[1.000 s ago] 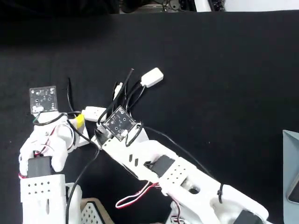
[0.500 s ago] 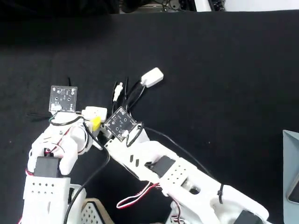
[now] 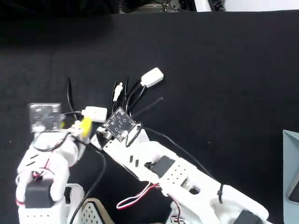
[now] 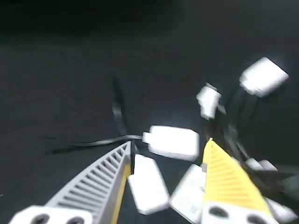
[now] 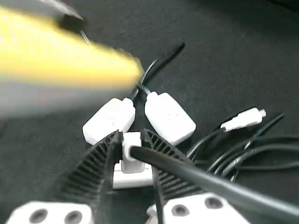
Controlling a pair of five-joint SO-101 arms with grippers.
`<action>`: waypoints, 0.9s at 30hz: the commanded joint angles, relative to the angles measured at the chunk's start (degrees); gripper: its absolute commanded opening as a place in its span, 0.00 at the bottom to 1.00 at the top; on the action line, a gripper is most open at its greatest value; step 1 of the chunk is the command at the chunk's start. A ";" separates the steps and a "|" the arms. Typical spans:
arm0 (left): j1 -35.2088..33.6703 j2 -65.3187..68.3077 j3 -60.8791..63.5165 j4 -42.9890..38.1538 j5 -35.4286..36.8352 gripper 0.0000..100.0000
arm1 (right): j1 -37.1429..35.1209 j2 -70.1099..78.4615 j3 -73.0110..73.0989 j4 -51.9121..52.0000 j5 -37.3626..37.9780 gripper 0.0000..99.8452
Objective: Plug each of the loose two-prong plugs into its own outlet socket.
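Starting with the one container on the black desk (image 3: 224, 70): a blue-grey tray (image 3: 289, 158) sat cut off at the right edge of the high view, well apart from the tangle of leads. One dark thing (image 3: 295, 189) lay in it (I could not tell what it was).

My right fingers (image 5: 131, 136) were clamped on a small white plug (image 5: 131, 145), with a black ribbed finger pressed to each side. The plug stood upright on a white base (image 5: 133, 176) (socket or not, I could not tell). A black cable (image 5: 196, 175) crossed close to that wrist camera, over one of the fingers. Just beyond those fingertips lay a white block (image 5: 110, 120) and a long white plug (image 5: 170, 116), side by side and nearly touching. Thin black wires left their far ends.

My left fingers (image 4: 168, 144) were spread wide apart and gripped nothing, the grey finger (image 4: 100, 184) on one side and the yellow finger (image 4: 229, 179) on the other. The white block lay on the desk between them, nearer the grey one. The long white plug lay crosswise just at their tips, touching neither.

Farther up the desk, among loops of black lead, sat a small white connector (image 3: 119, 88) and a larger white plug (image 3: 152, 77). Both were loose and apart from either pair of fingers.
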 commanded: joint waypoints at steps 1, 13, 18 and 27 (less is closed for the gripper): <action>-11.38 -1.76 2.24 -0.35 0.62 0.25 | -0.44 -1.10 -5.85 7.03 -0.09 0.01; -16.22 -2.20 14.20 -7.38 3.87 0.25 | -4.40 14.11 -15.87 9.58 -0.09 0.01; -16.22 -2.20 14.37 -7.30 3.69 0.25 | -4.48 20.00 -19.47 9.58 -0.09 0.01; -16.31 -2.20 15.25 -7.30 3.52 0.25 | -3.52 24.92 -19.82 5.27 0.26 0.01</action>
